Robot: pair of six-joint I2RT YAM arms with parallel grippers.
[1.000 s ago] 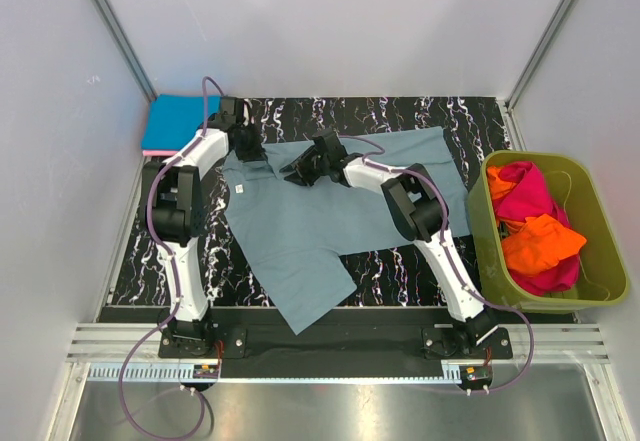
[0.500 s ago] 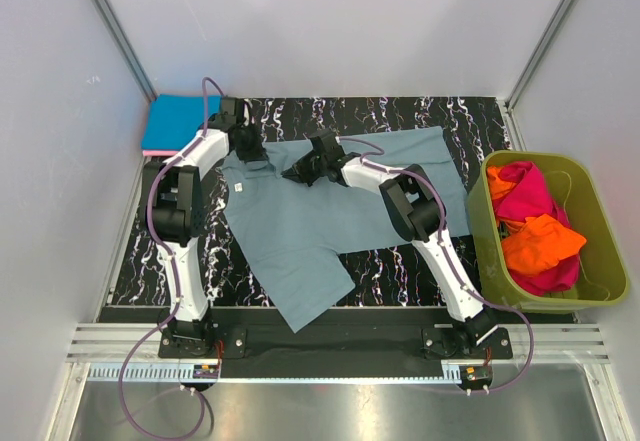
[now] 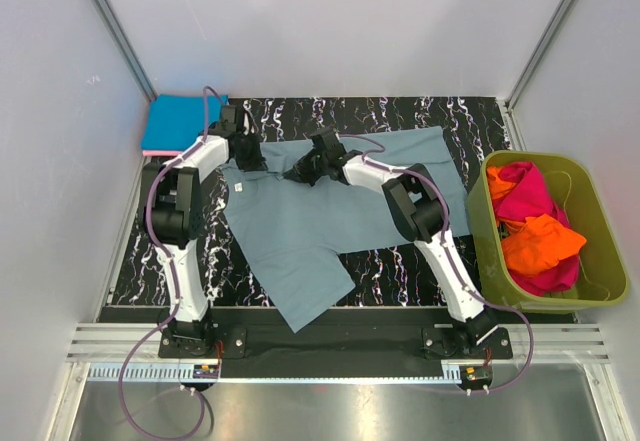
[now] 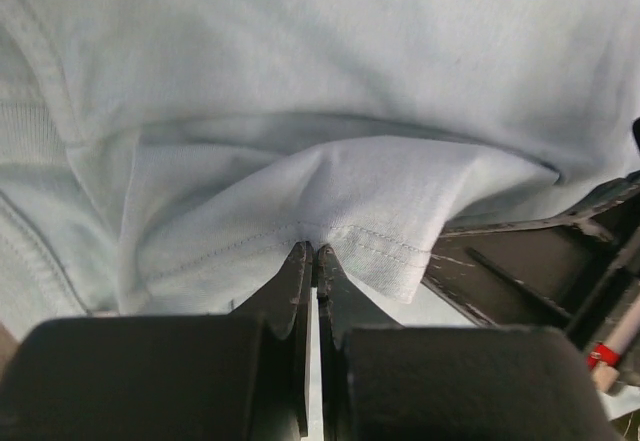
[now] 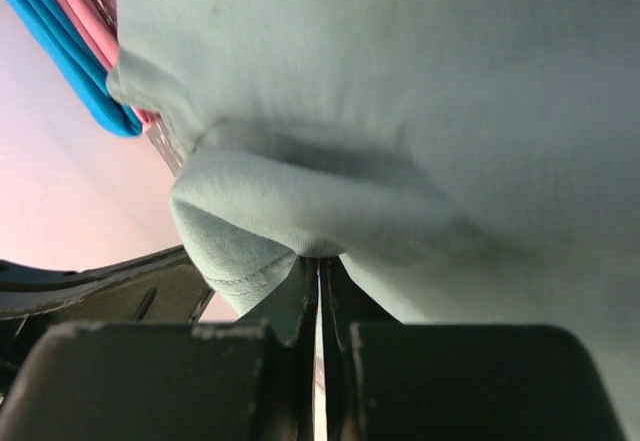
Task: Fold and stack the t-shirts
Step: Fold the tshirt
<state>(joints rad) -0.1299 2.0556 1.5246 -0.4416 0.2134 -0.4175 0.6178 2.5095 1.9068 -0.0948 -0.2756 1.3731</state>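
My left gripper [image 4: 312, 253] and right gripper [image 5: 318, 263] each clamp the grey-blue shirt [image 3: 300, 231] by a thin edge; I fear uneven lifting slips one free.

T-shirt [image 3: 300, 231] lies left of tub [image 3: 560, 303].

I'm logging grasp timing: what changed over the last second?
The right end effector closed its open jaws and took hold of a fold of the shirt near its far edge. The left end effector stayed shut on the shirt. The way the shirt lies, the folded stack and the tub look unchanged.
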